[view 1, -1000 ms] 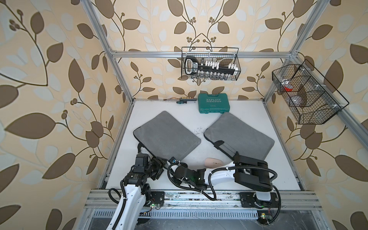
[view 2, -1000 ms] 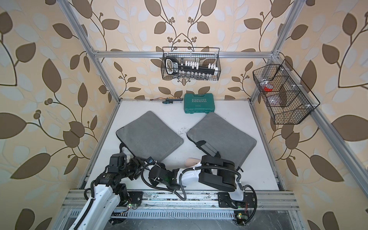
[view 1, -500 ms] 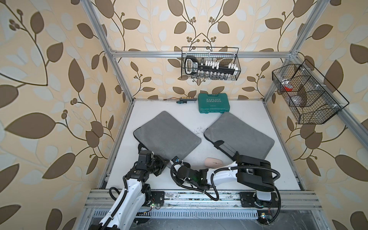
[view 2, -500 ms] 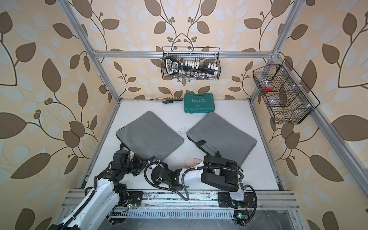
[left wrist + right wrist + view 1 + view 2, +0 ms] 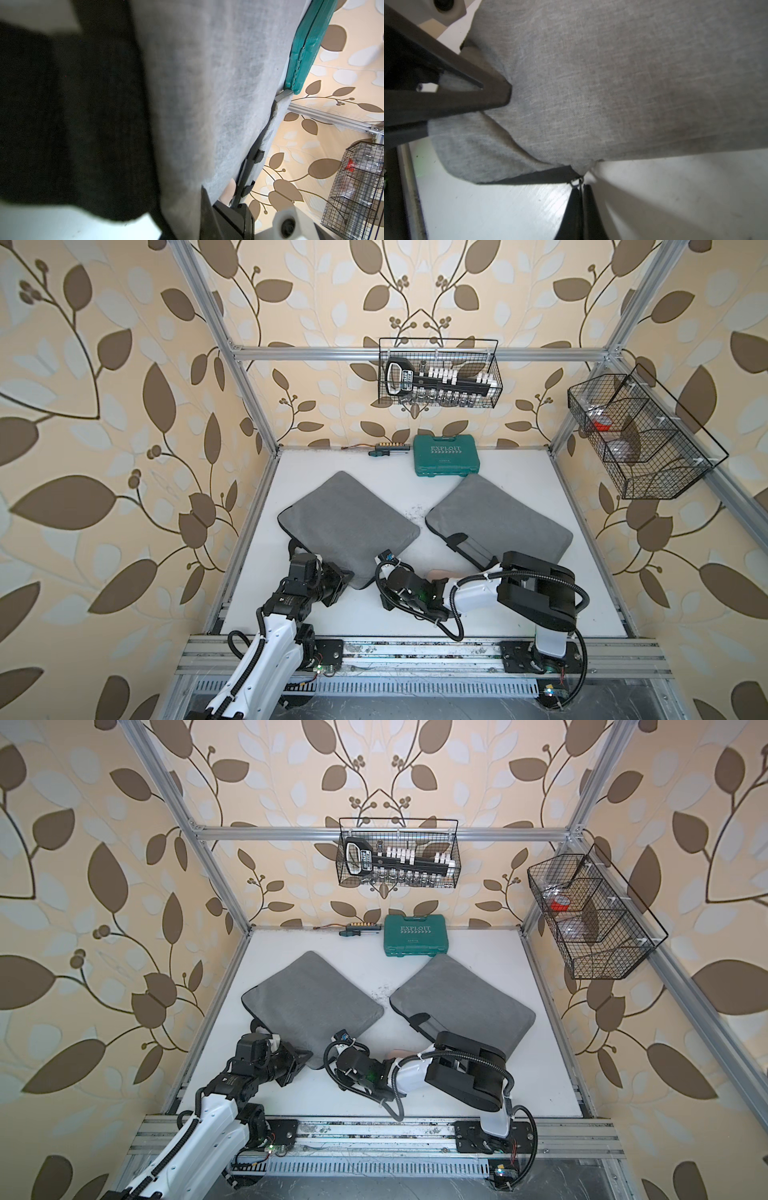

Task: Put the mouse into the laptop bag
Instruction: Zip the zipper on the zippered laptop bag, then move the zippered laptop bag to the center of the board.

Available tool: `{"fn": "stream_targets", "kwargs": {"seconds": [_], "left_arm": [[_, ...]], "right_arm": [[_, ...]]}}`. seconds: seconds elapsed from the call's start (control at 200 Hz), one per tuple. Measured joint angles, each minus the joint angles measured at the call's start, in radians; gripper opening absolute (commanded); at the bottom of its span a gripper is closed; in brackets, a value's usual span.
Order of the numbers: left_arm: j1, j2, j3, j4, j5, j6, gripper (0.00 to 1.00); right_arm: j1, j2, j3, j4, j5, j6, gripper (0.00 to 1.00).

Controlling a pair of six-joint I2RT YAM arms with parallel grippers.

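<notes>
There are two grey bags on the white table [image 5: 519, 614]. One laptop bag [image 5: 349, 526] lies towards nine o'clock and a second laptop bag [image 5: 498, 522] towards three. I count one mouse [image 5: 436, 572], pale beige, out on the bare table at about five o'clock. It sits between the two bags, just beside the black-trimmed edge of the second one, and the right arm hides part of it. One teal tool case [image 5: 446, 456] sits at twelve o'clock with a single screwdriver [image 5: 380, 452] beside it. Two wire baskets hang on the walls, the back basket [image 5: 438, 377] at twelve and the side basket [image 5: 640, 435] out past two o'clock.

Both arms are folded low at the near edge of the first bag, around seven o'clock. The left hand [image 5: 349, 576] is tilted at a slant to the table with its fingers [image 5: 500, 95] pinched together on the fabric at the bag's near edge. The right arm reaches across from the five o'clock side. The right hand [image 5: 581, 187] is shut tight on the small metal zipper pull [image 5: 576, 182] at the corner of the same bag.
</notes>
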Motion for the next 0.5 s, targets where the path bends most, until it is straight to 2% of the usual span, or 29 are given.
{"fn": "stream_targets", "kwargs": {"seconds": [0.12,0.205,0.275,0.305,0.465,0.5], "left_arm": [[0.0,0.025,0.01,0.0,-0.016,0.007,0.0],[0.001,0.102,0.063,-0.026,-0.04,0.031,0.0],[0.011,0.19,0.131,-0.063,-0.063,0.058,0.0],[0.023,0.228,0.159,-0.077,-0.079,0.071,0.0],[0.16,0.457,0.304,-0.098,-0.098,0.153,0.0],[0.18,0.505,0.341,-0.111,-0.099,0.169,0.04]], "right_arm": [[-0.005,0.0,0.008,-0.013,-0.012,0.0,0.0],[-0.006,0.0,0.021,-0.03,-0.012,0.001,0.0],[-0.005,0.002,0.048,-0.058,-0.004,0.002,0.33],[-0.004,0.002,0.061,-0.073,0.012,0.0,0.43],[-0.005,-0.005,0.089,-0.133,0.067,0.008,0.67],[-0.01,-0.019,0.078,-0.147,0.077,0.018,0.7]]}}
